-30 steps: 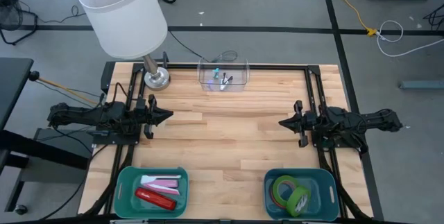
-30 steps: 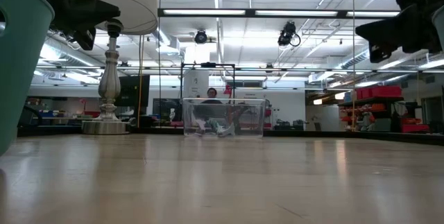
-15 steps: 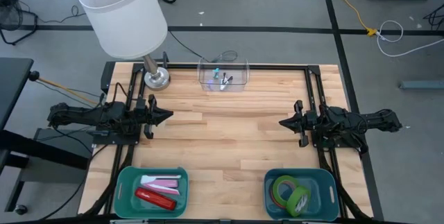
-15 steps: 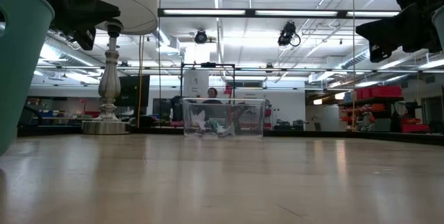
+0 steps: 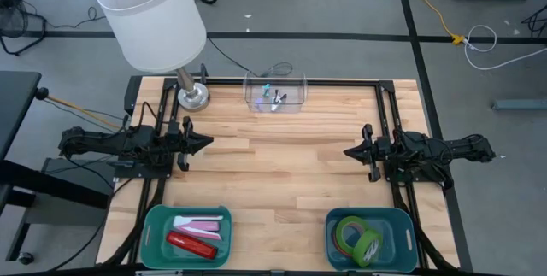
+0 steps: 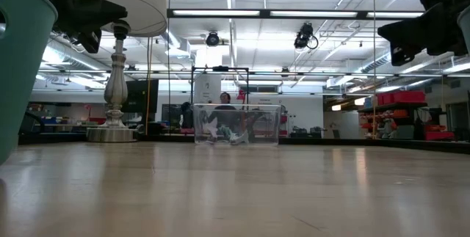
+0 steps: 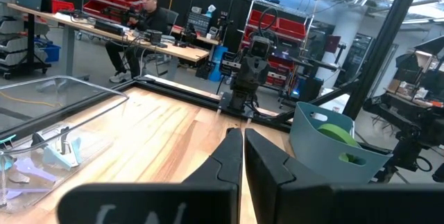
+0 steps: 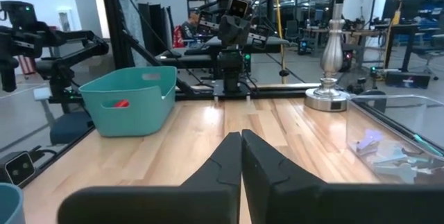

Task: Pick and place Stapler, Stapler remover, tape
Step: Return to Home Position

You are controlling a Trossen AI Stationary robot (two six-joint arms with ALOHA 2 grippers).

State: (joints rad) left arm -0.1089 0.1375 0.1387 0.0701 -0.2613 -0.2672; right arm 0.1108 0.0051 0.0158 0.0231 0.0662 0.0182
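we find the left hand (image 5: pixel 208 142) and right hand (image 5: pixel 347 150) pressed together, empty, parked over opposite bench (image 5: pixel 282 169) edges: sorting looks complete, tape (image 5: pixel 357 235) binned.

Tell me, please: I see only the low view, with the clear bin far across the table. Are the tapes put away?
Observer: Yes. The high view shows green tape rings lying inside the blue bin at the near right corner of the table.
Operator: And the staplers?
Observer: A red stapler and a pink stapler lie together in the teal bin at the near left corner.
Operator: Do the grippers hold anything?
Observer: No. The wrist views show the left gripper and the right gripper shut with nothing between the fingers.
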